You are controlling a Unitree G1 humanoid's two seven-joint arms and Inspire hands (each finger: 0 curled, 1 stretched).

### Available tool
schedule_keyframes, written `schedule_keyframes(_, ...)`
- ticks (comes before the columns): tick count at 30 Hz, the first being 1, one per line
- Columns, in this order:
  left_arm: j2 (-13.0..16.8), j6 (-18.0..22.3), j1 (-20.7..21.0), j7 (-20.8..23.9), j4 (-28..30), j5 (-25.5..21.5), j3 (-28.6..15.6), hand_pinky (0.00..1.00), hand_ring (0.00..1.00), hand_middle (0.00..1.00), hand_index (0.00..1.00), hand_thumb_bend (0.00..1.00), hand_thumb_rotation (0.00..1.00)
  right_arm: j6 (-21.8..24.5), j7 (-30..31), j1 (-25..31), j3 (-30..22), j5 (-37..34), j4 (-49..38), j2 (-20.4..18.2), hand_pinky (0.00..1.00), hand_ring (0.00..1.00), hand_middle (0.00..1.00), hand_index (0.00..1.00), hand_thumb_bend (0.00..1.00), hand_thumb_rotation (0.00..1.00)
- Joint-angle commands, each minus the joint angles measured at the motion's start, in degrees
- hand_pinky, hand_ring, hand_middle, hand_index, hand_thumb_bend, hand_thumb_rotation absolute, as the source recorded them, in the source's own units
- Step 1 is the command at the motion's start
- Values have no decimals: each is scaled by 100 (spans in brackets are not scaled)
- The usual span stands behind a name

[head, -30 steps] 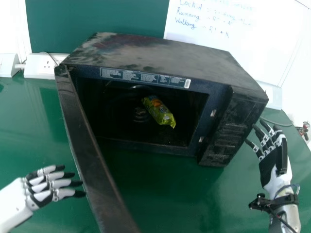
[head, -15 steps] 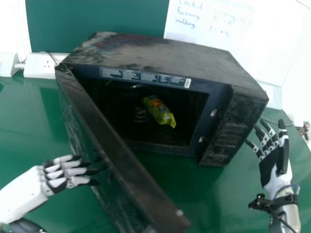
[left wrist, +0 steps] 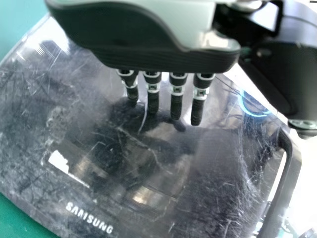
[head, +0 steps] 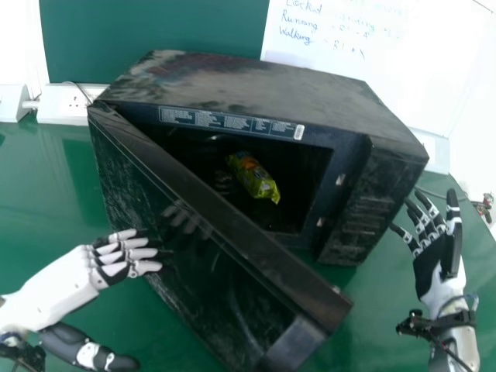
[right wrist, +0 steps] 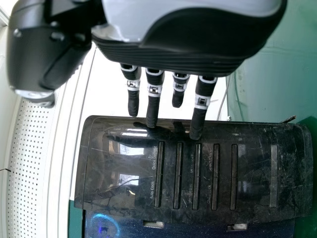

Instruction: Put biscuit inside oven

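Table [head: 46,194]: green, running beneath everything.
Oven [head: 256,89]: black, door side toward me.
Door [head: 186,248]: hinged at my left, partly open. Step in hand, as I judge it: closing. Best done by flat, even pressure on the outer face, nearer the free edge than the hinge, easing off at the latch so the oven does not slide.
Left hand [head: 74,283]: fingers straight and together, at the door's outer face; holding nothing.
Right hand [head: 442,260]: fingers extended, nothing held, beside the control panel [head: 360,213]; best kept there, outside the door's path.
Gap, free edge to panel: the door's room to swing.
Biscuit packet [head: 254,178]: green, inside the oven, seemingly behind the closing line.
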State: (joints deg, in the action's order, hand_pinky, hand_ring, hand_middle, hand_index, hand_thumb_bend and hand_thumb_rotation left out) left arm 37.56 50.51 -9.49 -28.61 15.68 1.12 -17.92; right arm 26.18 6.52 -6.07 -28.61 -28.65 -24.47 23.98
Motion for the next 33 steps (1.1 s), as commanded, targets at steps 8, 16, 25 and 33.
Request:
schedule_keyframes(8,87,-61,553,-16,-418,-72,586,62,77,81,79,97,100,-118,45,17,23,23,-35,-46,71,85,90,87,97,100)
schedule_keyframes(16,95,12,1012,-35,-895,67,960,64,77,81,79,97,100,-105,14,6,30,25,-64,-64,71,84,89,88,99,100)
schedule_keyframes(25,-120,723,1908,163,-1911,523,1415,65,78,82,79,96,100,-137,51,-1,45,32,-38,-61,67,81,88,90,100,100)
schedule_keyframes(33,-196,848,2369,365,-2305,886,1576,64,78,82,79,95,100,-142,18,23,71,73,-73,-88,67,81,87,89,99,100)
